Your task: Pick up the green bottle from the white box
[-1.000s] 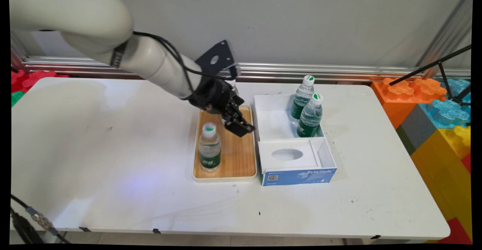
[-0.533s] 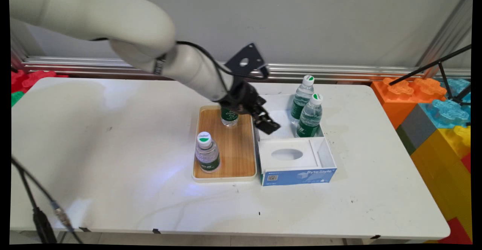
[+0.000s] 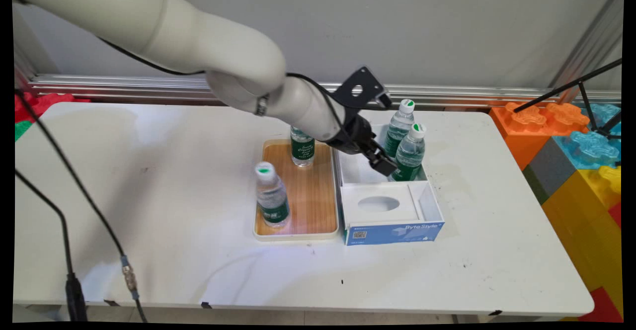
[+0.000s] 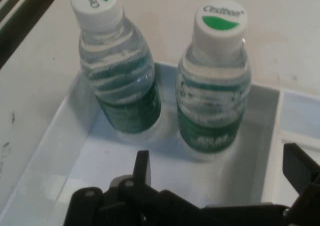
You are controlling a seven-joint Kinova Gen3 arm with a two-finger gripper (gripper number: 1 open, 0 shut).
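My gripper [image 3: 380,161] [image 4: 220,183] is open and holds nothing: in the hand view the two black fingers [image 4: 142,167] stand wide apart with only the white floor of the box between them. It hangs low over the far compartment of the box [image 3: 392,232] [image 4: 75,136], tilted down and pointing at the two water bottles that stand there, and it touches neither of them. The front bottle [image 3: 409,154] [image 4: 214,93] is the closer to my fingers, just beside them in the main view, and it stands upright against the divider that parts this compartment from the next. The back bottle [image 3: 399,126] [image 4: 120,81] stands upright just beside it, in the compartment's far corner, and the two look to be touching or nearly so. Both have white caps with a green mark and green labels. The near compartment of the box holds a white card insert [image 3: 379,204] with an oval hole and no bottle. Left of the box, touching or almost touching it, lies a wooden tray [image 3: 310,196] with two more bottles of the same kind: the far tray bottle [image 3: 302,146] at its back end, partly hidden by my arm, and the near tray bottle [image 3: 271,196] at its front left. So two bottles are in the box and two on the tray, all on the white table [image 3: 149,196], with coloured blocks [image 3: 571,141] off its right end.
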